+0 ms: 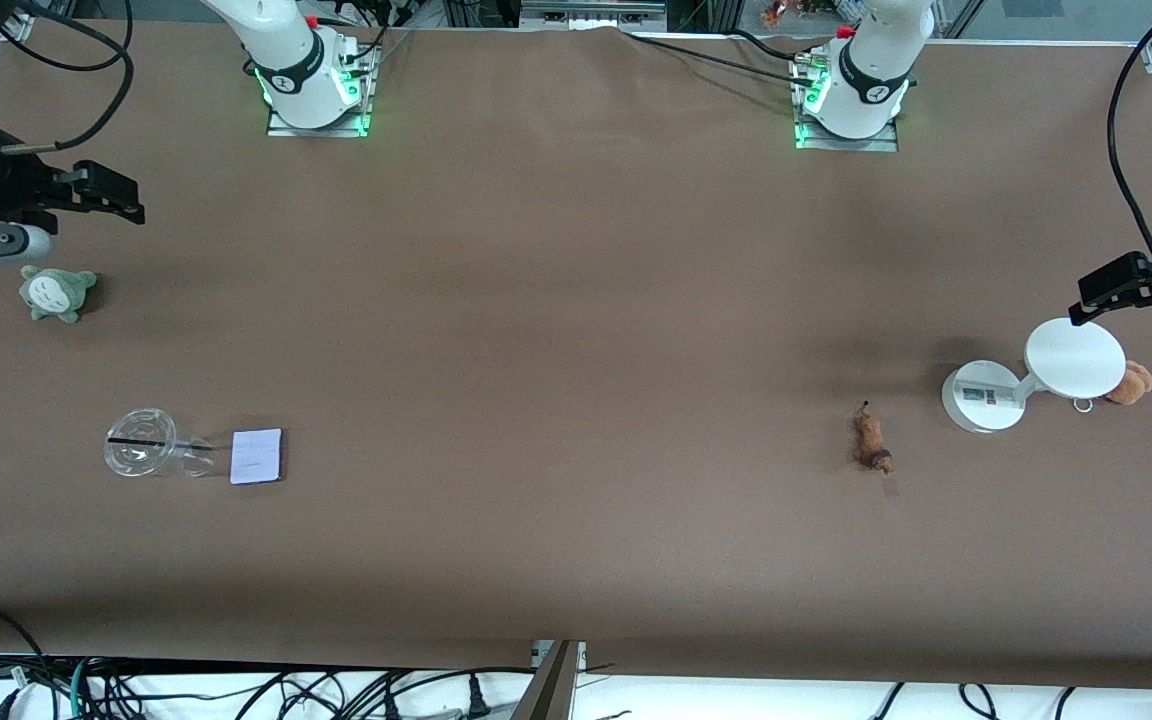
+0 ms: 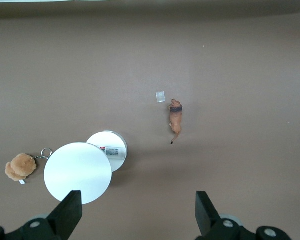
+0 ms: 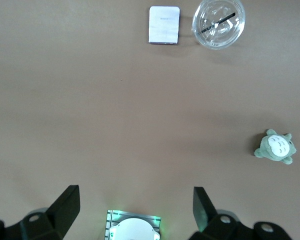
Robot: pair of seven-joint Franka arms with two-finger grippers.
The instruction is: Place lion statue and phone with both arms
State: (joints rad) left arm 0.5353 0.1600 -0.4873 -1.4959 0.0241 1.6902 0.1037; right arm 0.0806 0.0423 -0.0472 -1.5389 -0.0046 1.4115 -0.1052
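The lion statue, a small orange-brown figurine with a dark mane band, lies on the brown table toward the left arm's end. It also shows in the left wrist view. The phone, a flat pale rectangle, lies toward the right arm's end beside a clear cup, and shows in the right wrist view. My left gripper is open and empty in the air by the white stand; its open fingers frame bare table. My right gripper is open and empty above the table's edge area near the grey-green plush.
A white round stand with a disc top and a brown plush are close to the lion statue. A clear cup stands beside the phone. A grey-green plush sits nearby.
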